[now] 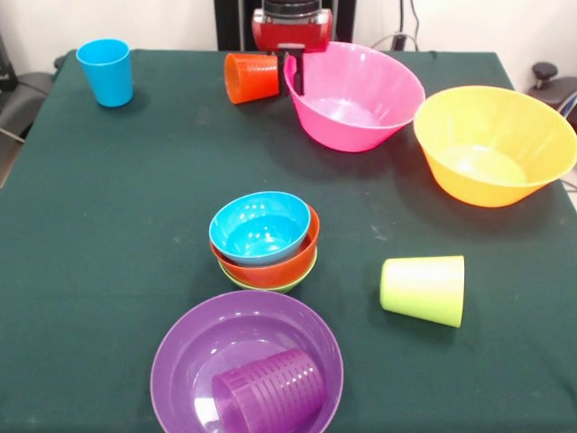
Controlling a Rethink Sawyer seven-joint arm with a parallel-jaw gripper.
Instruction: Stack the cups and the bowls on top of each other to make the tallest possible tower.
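Note:
My gripper reaches down at the far edge and is shut on the left rim of the large pink bowl, which sits slightly tilted. Just left of it, an orange cup lies on its side. The tower stands mid-table: a blue small bowl nested in an orange one, in a green one. A blue cup stands upright far left. A lime green cup lies on its side at the right. A purple cup lies inside the wide purple bowl.
A large yellow bowl sits at the right, close to the pink bowl and the table's right edge. The dark green tablecloth covers the table.

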